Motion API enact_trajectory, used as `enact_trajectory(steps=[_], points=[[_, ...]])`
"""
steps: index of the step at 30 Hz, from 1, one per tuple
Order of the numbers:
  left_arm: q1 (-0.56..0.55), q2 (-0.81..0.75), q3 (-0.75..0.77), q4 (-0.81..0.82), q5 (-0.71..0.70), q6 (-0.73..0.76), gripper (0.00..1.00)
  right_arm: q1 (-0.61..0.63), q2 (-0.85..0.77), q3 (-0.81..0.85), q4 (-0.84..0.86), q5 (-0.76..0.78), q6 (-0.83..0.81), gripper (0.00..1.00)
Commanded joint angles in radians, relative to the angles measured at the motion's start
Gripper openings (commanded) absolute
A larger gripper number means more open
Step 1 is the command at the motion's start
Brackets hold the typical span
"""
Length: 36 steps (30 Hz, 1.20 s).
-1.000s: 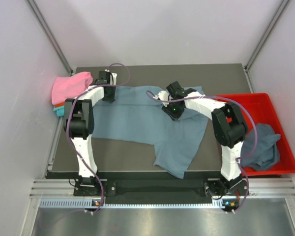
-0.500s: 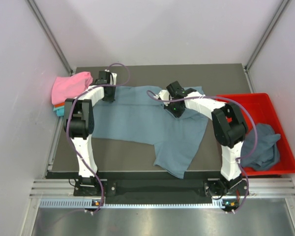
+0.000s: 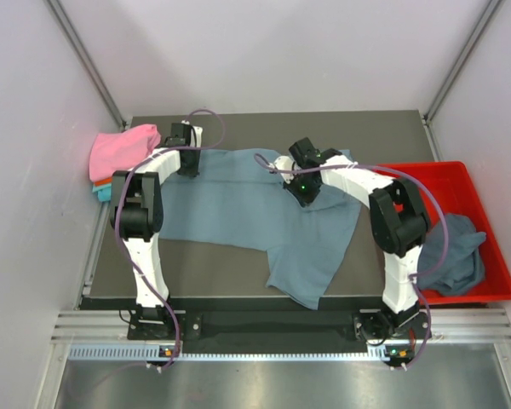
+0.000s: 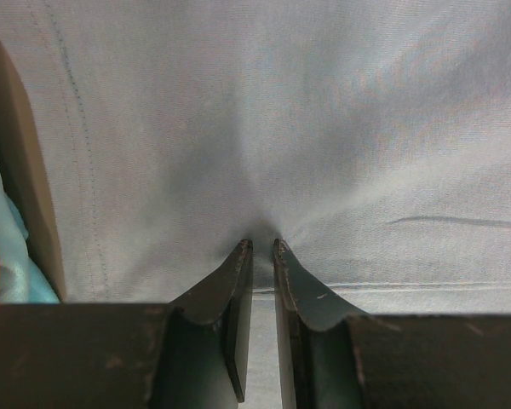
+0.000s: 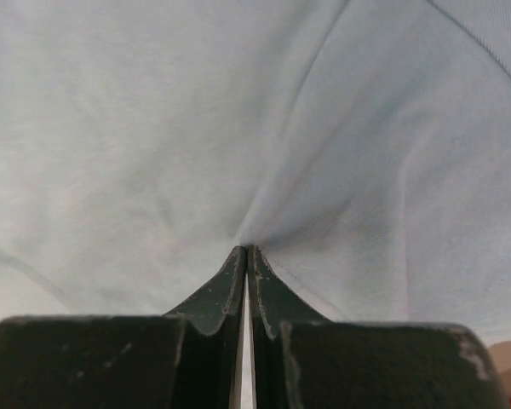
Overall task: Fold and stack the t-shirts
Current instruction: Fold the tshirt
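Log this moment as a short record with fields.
table: blue-grey shirt spread out
left gripper: slightly open on the shirt's far left part
right gripper: shut on the shirt's far right part
left edge: pink shirt atop a pile
red tray: holds a crumpled shirt

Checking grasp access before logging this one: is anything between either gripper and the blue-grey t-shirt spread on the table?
Nothing visible. The left gripper rests slightly open on the blue-grey t-shirt and the right gripper pinches it directly, with the fabric puckering straight into its tips.
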<state>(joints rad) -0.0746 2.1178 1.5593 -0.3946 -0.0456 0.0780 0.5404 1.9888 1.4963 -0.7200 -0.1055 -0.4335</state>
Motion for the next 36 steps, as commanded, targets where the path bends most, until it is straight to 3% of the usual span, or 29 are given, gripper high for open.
enact_trajectory(steps=[1,5,12,13,14,17,24,28,32,36], points=[[-0.001,-0.041,0.002,-0.004,-0.008,0.000,0.21,-0.008,-0.093,0.103,-0.127,-0.140,0.016,0.00],[-0.002,-0.035,0.004,-0.003,-0.004,-0.003,0.21,-0.011,-0.126,0.128,-0.162,-0.223,0.019,0.00],[-0.013,-0.030,0.013,-0.003,-0.004,-0.004,0.21,-0.020,-0.091,0.125,-0.190,-0.229,0.009,0.01],[-0.013,-0.030,0.012,-0.003,-0.004,-0.003,0.21,-0.028,-0.079,0.127,-0.197,-0.223,0.010,0.06],[-0.013,-0.030,0.015,-0.004,-0.005,-0.003,0.21,-0.034,-0.065,0.127,-0.199,-0.221,0.013,0.24],[-0.013,-0.032,0.013,-0.004,-0.007,0.003,0.21,-0.072,-0.062,0.139,-0.188,-0.229,0.048,0.38],[-0.013,-0.042,0.010,-0.009,-0.016,0.011,0.21,-0.236,-0.009,0.333,-0.125,-0.191,0.160,0.39],[-0.013,-0.051,0.015,-0.015,-0.025,0.019,0.20,-0.354,0.124,0.490,-0.114,-0.174,0.182,0.39],[-0.013,-0.062,0.008,-0.021,-0.042,0.029,0.20,-0.407,0.232,0.608,-0.119,-0.149,0.190,0.39],[-0.011,-0.076,-0.011,-0.020,-0.068,0.048,0.21,-0.431,0.288,0.621,-0.111,-0.134,0.193,0.39]])
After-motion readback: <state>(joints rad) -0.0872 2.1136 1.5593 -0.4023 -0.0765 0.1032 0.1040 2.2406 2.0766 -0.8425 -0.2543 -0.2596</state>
